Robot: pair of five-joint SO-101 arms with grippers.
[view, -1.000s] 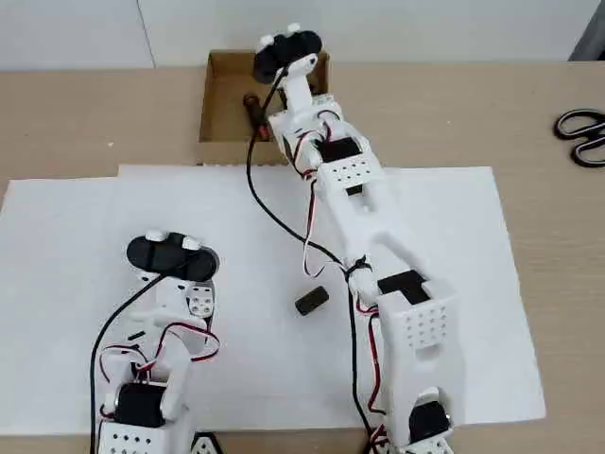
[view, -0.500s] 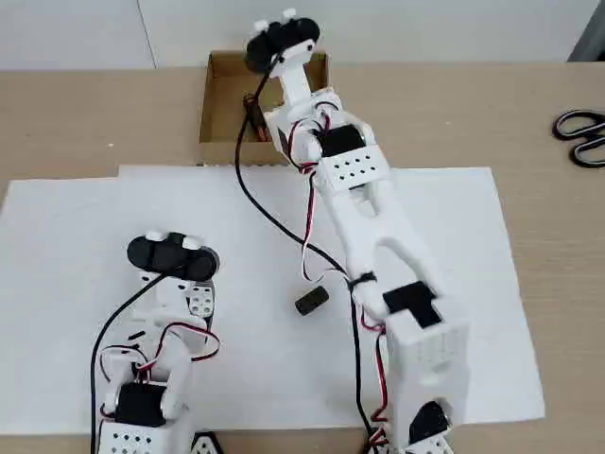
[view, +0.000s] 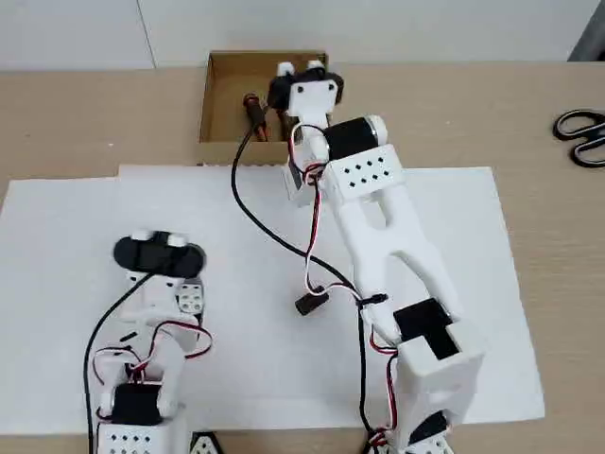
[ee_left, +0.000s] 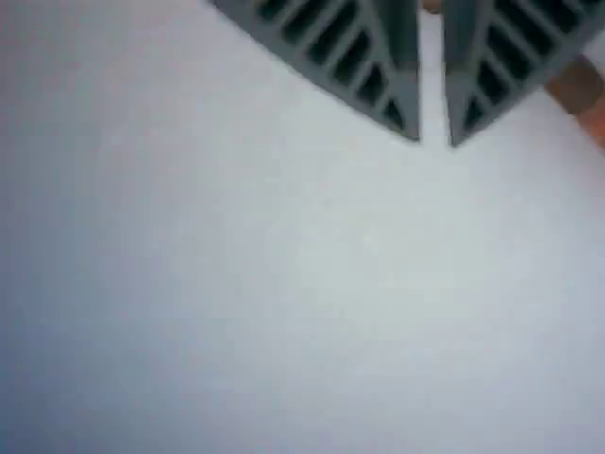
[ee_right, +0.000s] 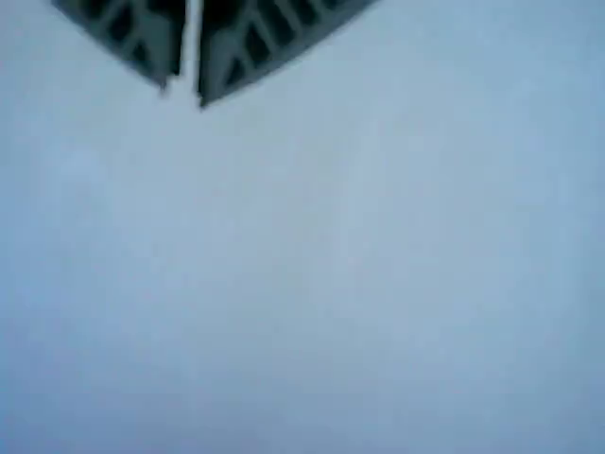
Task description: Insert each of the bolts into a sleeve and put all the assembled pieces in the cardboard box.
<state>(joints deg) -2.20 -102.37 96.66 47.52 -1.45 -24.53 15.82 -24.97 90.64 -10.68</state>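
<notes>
Two arms at a bench (view: 473, 113) partly covered by a white sheet (view: 113, 218). In the left wrist view we see the left claw (ee_left: 433, 140) closed to a narrow slit, its ribbed grey fingers (ee_left: 364, 66) almost parallel and nothing held between them. The sheet lies directly beneath its tips, and a brown patch (ee_left: 579, 93) shows past the outer side of one finger; we cannot tell whether this is bench or cardboard. In the right wrist view the right claw (ee_right: 181, 93) is likewise closed to a thin slit and grips nothing, with plain white sheet under and ahead of it. From the high view we cannot assign a side to either arm. One arm (view: 378, 218) stretches across the sheet, and its wrist end stands at the near rim of the cardboard box (view: 225, 95). A dark rod-shaped piece (view: 254, 112) lies inside the box, just beside that wrist end and apart from it. The other arm (view: 156, 293) is folded low over the sheet, well apart from the box. A short black sleeve (view: 310, 302) lies on the sheet between the two arms, close against the stretched arm's black cable (view: 260, 203) and held by neither claw. A pair of scissors (view: 581, 132) rests on the bare bench, far from both arms.
</notes>
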